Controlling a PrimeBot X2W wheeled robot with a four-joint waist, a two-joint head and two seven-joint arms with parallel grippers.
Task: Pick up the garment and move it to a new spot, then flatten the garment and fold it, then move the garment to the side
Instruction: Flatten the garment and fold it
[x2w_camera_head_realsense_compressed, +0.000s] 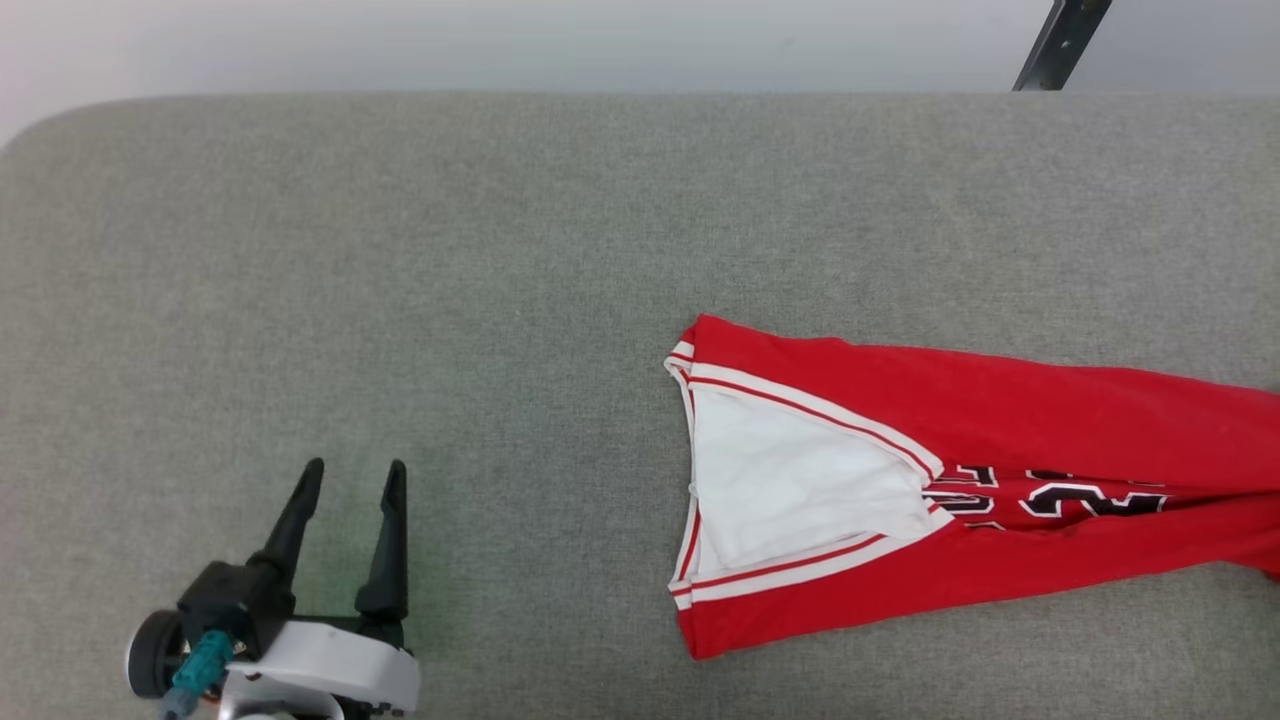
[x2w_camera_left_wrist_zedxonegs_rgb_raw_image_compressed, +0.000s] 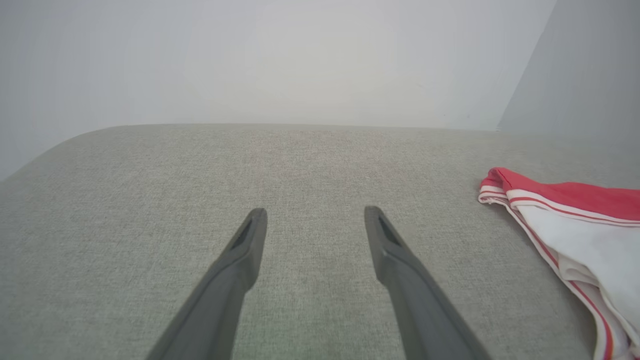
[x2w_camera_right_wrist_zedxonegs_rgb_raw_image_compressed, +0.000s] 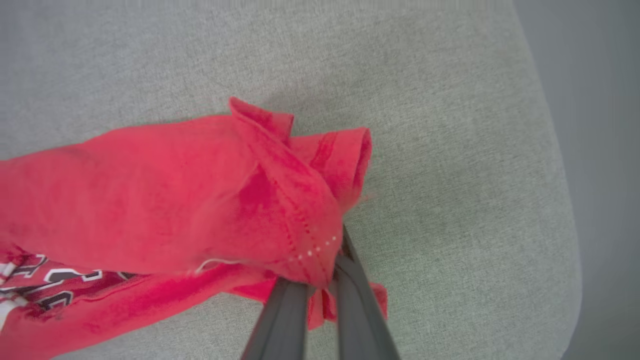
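Left gripper (x2w_camera_head_realsense_compressed: 356, 468) sits closest, lower left of head view: 2 dark fingers spread wide, nothing between them, tips over bare table (x2w_camera_head_realsense_compressed: 400, 250). The left wrist view agrees: left gripper (x2w_camera_left_wrist_zedxonegs_rgb_raw_image_compressed: 316, 212) released, only grey cloth surface showing in the gap.

Right gripper (x2w_camera_right_wrist_zedxonegs_rgb_raw_image_compressed: 325, 270), in its own wrist view: 2 fingers nearly together, clenched on a bunched red fold of the garment (x2w_camera_right_wrist_zedxonegs_rgb_raw_image_compressed: 150, 190). A stitched hem line runs right at the pinch point. The fingertips are hidden under the cloth. That pinch is close to the table's rounded right edge.

1 garment (x2w_camera_head_realsense_compressed: 1000, 400) in total. It's on the right half of the table, stretched long, running from about mid-table off the right edge of head view. Not flat: the sides are rolled inward and there are creases along its length.
- Left end is open, showing 1 white panel with a white-and-red striped band along each of its 2 long sides.
- Black print with white outline sits mid-body, partly tucked in a fold, can't read it.
- Its left end is well apart from the left gripper; the left wrist view catches that end at its right edge (x2w_camera_left_wrist_zedxonegs_rgb_raw_image_compressed: 575, 195).

1 dark slanted strut (x2w_camera_head_realsense_compressed: 1060, 40) beyond the table's far edge, top right. Pale wall (x2w_camera_left_wrist_zedxonegs_rgb_raw_image_compressed: 300, 60) behind.
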